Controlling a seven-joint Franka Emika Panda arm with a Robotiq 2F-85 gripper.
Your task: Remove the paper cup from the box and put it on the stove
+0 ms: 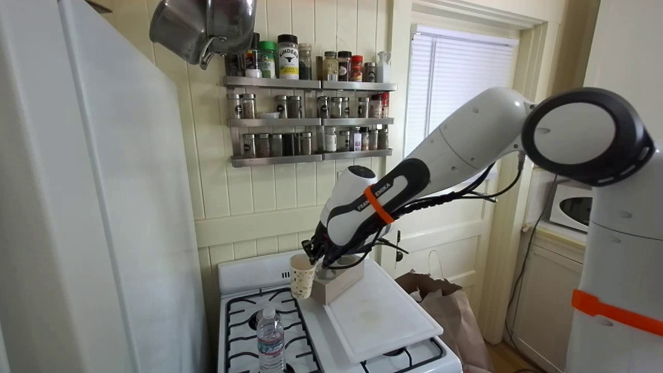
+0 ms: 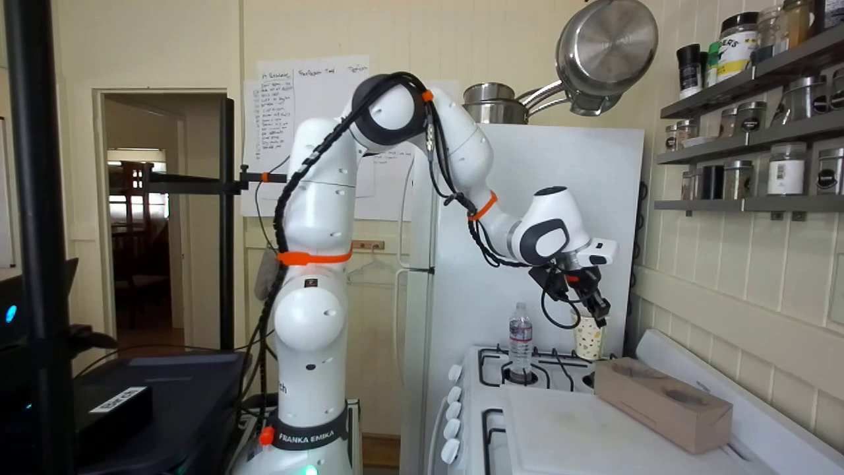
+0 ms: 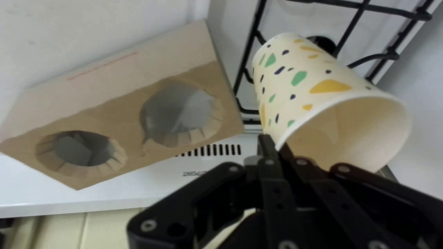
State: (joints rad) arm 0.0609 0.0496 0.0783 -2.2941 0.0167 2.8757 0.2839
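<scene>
The paper cup (image 1: 301, 280) is pale with coloured specks. It also shows in an exterior view (image 2: 589, 338) and in the wrist view (image 3: 297, 76). My gripper (image 3: 277, 147) is shut on the cup's rim, one finger inside and one outside. The cup hangs beside the box, over the burner grate side of the stove (image 1: 313, 324); whether its base touches the grate is unclear. The brown cardboard box (image 2: 666, 402) has two round holes in its top, seen in the wrist view (image 3: 114, 79). It stands along the stove's back panel (image 2: 784, 422).
A water bottle (image 1: 271, 342) stands on the burner grates in front of the cup. A flat white board (image 1: 383, 316) covers part of the stove beside the box. The refrigerator (image 1: 134, 217) flanks the stove. Spice shelves (image 1: 311, 122) and pans (image 1: 197, 28) hang above.
</scene>
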